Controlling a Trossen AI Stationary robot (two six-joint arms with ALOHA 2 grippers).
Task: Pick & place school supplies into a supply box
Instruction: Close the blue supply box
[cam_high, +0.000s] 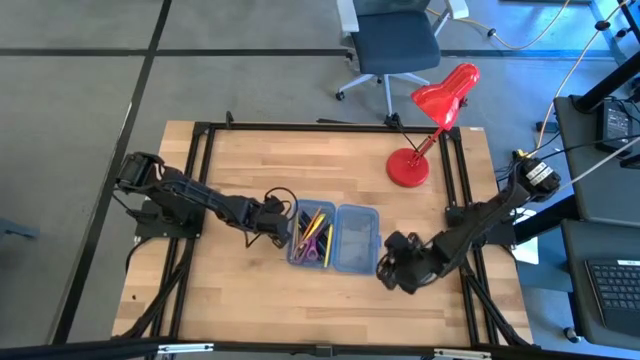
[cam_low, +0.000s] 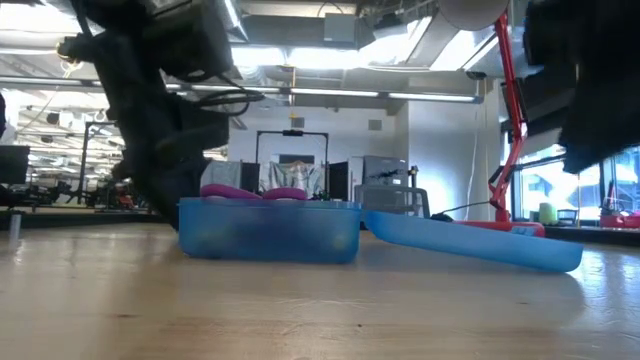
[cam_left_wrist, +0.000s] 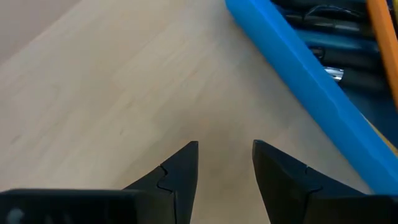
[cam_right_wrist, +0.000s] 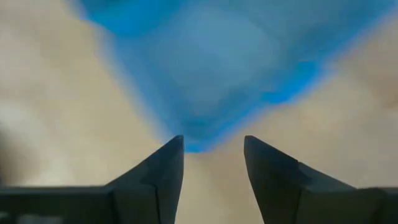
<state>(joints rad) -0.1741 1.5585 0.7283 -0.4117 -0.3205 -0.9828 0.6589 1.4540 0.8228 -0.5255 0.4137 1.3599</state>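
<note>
The supply box (cam_high: 334, 238), translucent blue, lies open on the wooden table. Its left half (cam_low: 268, 230) holds the school supplies (cam_high: 314, 236): pens, pencils and the purple-handled scissors (cam_low: 254, 191). Its right half (cam_high: 357, 238) is bare and rests tilted (cam_low: 470, 240). My left gripper (cam_left_wrist: 224, 149) hovers open over bare table just left of the box's left wall (cam_left_wrist: 298, 68). My right gripper (cam_right_wrist: 214, 144) stands open at the near right corner (cam_right_wrist: 199, 140) of the bare half; that corner lies just ahead of the gap between its fingers. Neither gripper holds anything.
A red desk lamp (cam_high: 432, 120) stands at the table's far right, its base (cam_high: 408, 168) beyond the box. Black frame rails (cam_high: 455, 190) run along the table's sides. Bare wood lies near and far of the box. An office chair (cam_high: 395, 45) stands behind the table.
</note>
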